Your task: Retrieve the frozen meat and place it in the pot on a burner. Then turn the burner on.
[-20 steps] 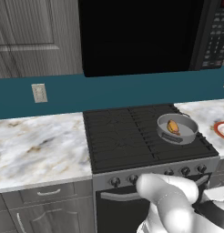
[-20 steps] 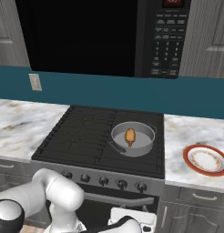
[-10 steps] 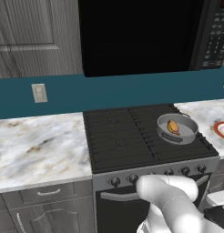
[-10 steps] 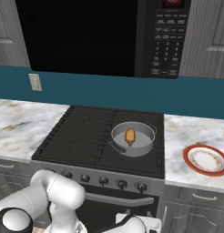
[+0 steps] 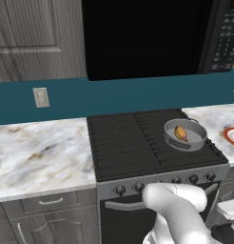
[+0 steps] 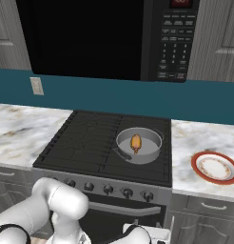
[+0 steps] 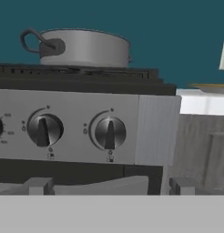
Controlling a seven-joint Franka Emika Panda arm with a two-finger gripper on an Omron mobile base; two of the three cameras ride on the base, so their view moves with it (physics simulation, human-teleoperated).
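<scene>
Frozen meat lay in the pot on the right front burner.

The small oblong orange-brown frozen meat [image 6: 136,143] sat inside the shallow round grey metal pot [image 6: 139,145], whose short handle pointed toward 7 o'clock in the right base view. The pot stood on the black cast-iron grated burner [image 5: 195,153] of the dark cooktop. At 4 o'clock from it lay a red-rimmed white plate [image 6: 215,167] on the marble counter [image 6: 197,138]. Round grey stove knobs [image 7: 109,133] faced the hand camera; the gripper's jaws stood fully apart, holding nothing.
</scene>
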